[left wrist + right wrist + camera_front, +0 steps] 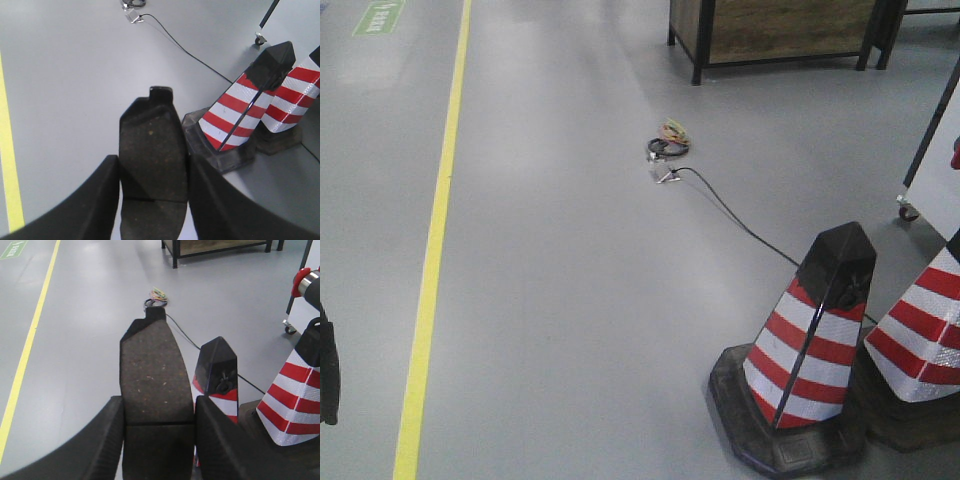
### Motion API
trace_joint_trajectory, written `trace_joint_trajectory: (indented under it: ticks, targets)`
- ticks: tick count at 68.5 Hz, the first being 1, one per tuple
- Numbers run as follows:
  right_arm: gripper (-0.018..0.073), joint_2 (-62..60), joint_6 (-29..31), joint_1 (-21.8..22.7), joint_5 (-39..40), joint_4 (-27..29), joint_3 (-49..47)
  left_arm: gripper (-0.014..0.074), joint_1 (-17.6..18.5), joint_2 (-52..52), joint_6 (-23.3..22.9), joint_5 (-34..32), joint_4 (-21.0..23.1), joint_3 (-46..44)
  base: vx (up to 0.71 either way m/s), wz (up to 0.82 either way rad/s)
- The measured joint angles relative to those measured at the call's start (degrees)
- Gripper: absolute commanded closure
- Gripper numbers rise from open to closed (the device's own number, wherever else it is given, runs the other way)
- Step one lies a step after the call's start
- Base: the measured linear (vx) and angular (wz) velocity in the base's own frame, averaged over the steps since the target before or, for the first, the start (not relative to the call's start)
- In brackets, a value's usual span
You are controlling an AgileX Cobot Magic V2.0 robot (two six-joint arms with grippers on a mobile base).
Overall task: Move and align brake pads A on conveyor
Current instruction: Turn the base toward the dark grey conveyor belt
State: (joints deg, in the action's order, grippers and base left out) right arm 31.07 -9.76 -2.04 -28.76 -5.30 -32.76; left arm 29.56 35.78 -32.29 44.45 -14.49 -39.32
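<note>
Each gripper holds one brake pad above the grey floor. In the left wrist view a dark grey brake pad (pixel 152 150) with a groove across its middle sits pinched between the black fingers of my left gripper (pixel 154 200). In the right wrist view my right gripper (pixel 159 440) is shut on a second brake pad (pixel 155 375), its tab end pointing away. The conveyor is just in view at the right edge of the front and right wrist views. Neither gripper shows in the front view.
Two red-and-white traffic cones (pixel 810 350) (pixel 925 340) stand on the floor at the right. A black cable (pixel 740 222) runs from them to a small device (pixel 665 150). A yellow floor line (pixel 435 240) runs along the left. A wooden cabinet (pixel 770 30) stands at the back.
</note>
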Motion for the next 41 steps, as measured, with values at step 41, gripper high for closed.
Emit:
trace_joint_trajectory:
  ticks: [41]
  targets:
    - [0.0526, 0.0, 0.0, 0.0, 0.0, 0.1, 0.0, 0.0534, 0.0, 0.0, 0.0, 0.0, -0.2, 0.0, 0.23, -0.50]
